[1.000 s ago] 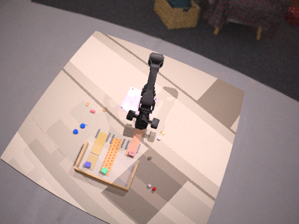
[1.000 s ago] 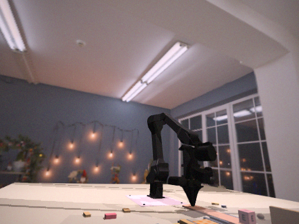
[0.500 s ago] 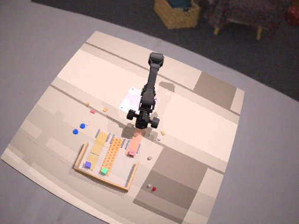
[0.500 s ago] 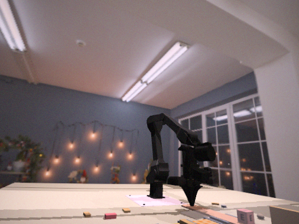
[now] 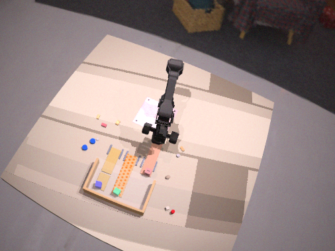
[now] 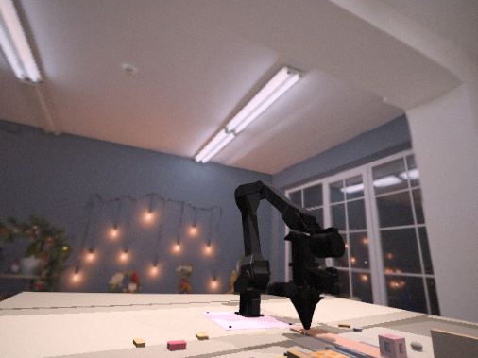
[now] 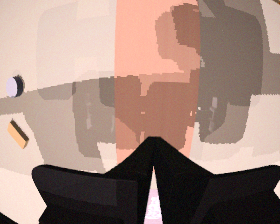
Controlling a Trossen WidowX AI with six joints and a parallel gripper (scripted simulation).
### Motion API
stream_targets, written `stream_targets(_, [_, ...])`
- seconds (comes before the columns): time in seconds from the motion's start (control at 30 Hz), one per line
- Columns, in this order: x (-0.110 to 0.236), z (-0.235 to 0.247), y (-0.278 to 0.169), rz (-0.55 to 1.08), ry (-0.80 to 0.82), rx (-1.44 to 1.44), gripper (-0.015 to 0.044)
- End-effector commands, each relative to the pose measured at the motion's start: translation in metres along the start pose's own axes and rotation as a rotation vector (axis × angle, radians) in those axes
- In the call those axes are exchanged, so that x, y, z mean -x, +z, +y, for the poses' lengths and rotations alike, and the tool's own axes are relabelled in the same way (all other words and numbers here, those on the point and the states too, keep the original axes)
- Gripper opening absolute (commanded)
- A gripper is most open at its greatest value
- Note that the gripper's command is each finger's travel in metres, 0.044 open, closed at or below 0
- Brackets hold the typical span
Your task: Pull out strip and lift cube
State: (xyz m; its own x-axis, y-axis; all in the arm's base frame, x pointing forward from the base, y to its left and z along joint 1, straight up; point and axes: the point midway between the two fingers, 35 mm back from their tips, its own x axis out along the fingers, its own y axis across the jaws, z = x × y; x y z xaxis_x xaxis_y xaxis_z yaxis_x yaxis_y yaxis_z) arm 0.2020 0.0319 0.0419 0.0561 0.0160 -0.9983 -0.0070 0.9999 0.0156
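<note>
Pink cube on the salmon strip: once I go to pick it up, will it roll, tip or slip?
The pink cube has flat faces and sits square on the salmon strip, so it probably won't roll. It looks squat, so tipping seems unlikely. Its smooth-looking sides might slip in the shut gripper unless centred.
</note>
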Motion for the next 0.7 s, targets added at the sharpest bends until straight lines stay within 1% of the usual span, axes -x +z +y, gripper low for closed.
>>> stream_targets(0.0, [-0.005, -0.001, -0.010, 0.033, -0.005, -0.005, 0.0000])
stream_targets(0.1, [-0.005, -0.001, -0.010, 0.033, -0.005, -0.005, 0.0000])
stream_targets(0.13, [0.002, 0.000, 0.000, 0.001, 0.000, 0.000, 0.0000])
stream_targets(0.3, [0.041, 0.000, 0.003, 0.031, -0.005, -0.005, 0.0000])
stream_targets(0.5, [0.042, 0.000, 0.000, 0.032, -0.005, -0.005, 0.0000])
stream_targets(0.67, [0.040, 0.001, 0.022, 0.030, -0.006, -0.045, 0.0131])
